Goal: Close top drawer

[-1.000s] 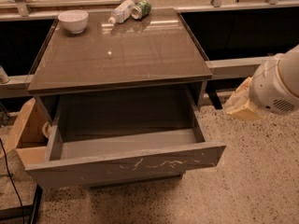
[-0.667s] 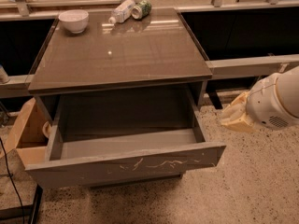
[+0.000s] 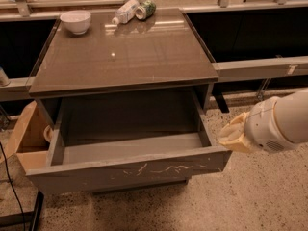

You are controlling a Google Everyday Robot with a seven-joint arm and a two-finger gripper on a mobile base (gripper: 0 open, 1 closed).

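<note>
The top drawer (image 3: 130, 170) of the grey-brown cabinet is pulled far out and looks empty inside. Its wide handleless front panel carries white squiggly scratches. My gripper (image 3: 233, 134) comes in from the right on a white arm. Its pale fingers sit just beside the drawer's right front corner, close to the right side wall. I cannot tell whether it touches the drawer.
On the cabinet top (image 3: 125, 52) stand a white bowl (image 3: 76, 20), a lying plastic bottle (image 3: 124, 11) and a green can (image 3: 146, 8) at the back. A cardboard box (image 3: 26, 138) sits left of the drawer. A cable (image 3: 12, 186) runs over the speckled floor at the left.
My gripper and arm have moved down and a little left, from right of the cabinet to beside the drawer's right front corner. The drawer has not moved.
</note>
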